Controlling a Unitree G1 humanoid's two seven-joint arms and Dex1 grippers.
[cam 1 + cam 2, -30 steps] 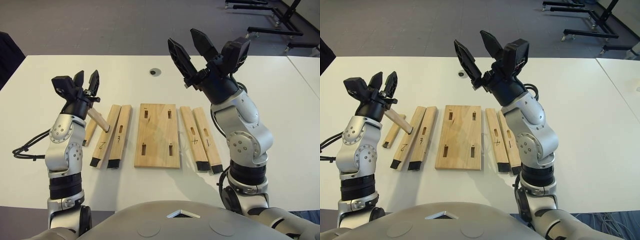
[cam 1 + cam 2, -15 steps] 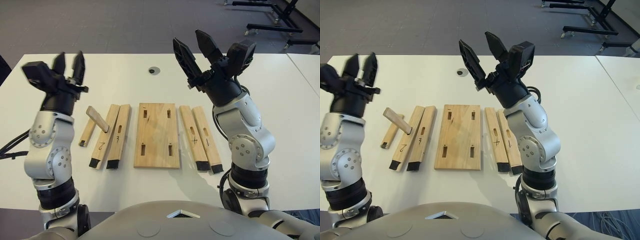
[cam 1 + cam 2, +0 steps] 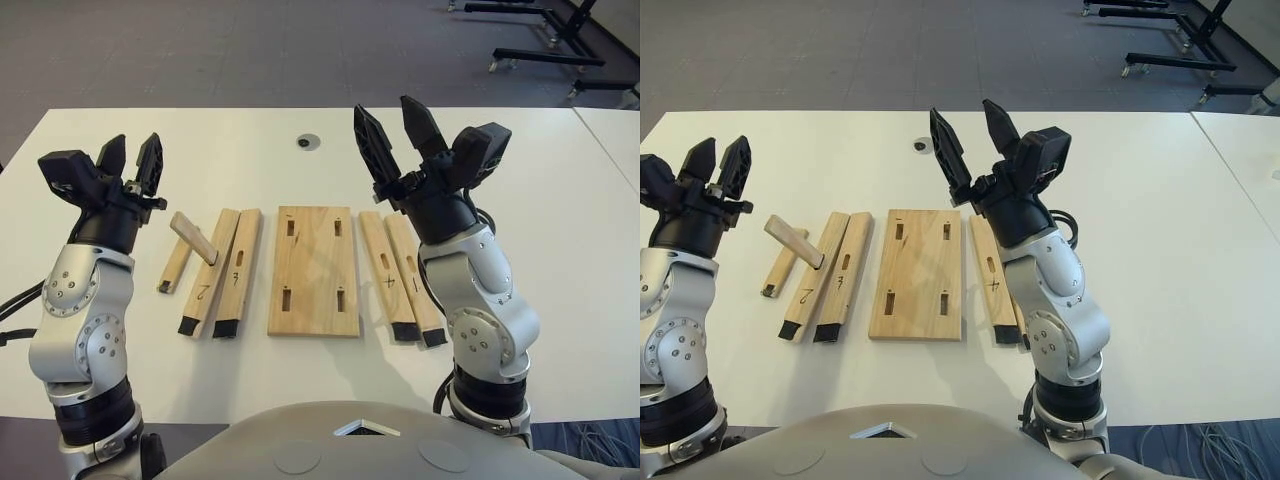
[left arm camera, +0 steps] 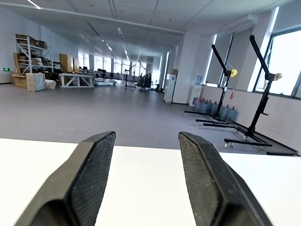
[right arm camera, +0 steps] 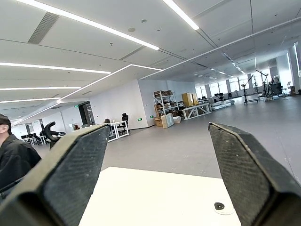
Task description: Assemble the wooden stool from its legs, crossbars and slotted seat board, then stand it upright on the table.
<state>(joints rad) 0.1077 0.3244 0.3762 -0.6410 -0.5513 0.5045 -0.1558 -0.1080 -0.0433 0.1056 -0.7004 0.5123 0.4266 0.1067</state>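
Left eye view: the left gripper (image 3: 137,150) is held up above the white table (image 3: 560,200), its jaws parted a moderate way with nothing between them. The right gripper (image 3: 386,118) is also raised, its jaws spread wider and likewise bare. One slotted seat board (image 3: 313,270), with four slots, lies flat between the two grippers and nearer the robot than either. A left pair of legs (image 3: 210,275) lies side by side between the board and the left gripper, and a right pair of legs (image 3: 383,270) lies beside the board under the right arm, making four legs in all. There are two crossbars. The flat crossbar (image 3: 176,264) lies just inboard of the left gripper, and the slanted crossbar (image 3: 195,238) crosses over it, with its nearer end over the outermost leg. One round cable port (image 3: 309,143) sits on the table beyond the board, between the grippers.

Right eye view: the right arm covers much of the outermost right leg.

Left wrist view: two dark ribbed fingers (image 4: 91,174) stand apart, with bare table between them.

Right wrist view: two fingers (image 5: 70,179) stand wide apart, and the cable port shows on the table past them.
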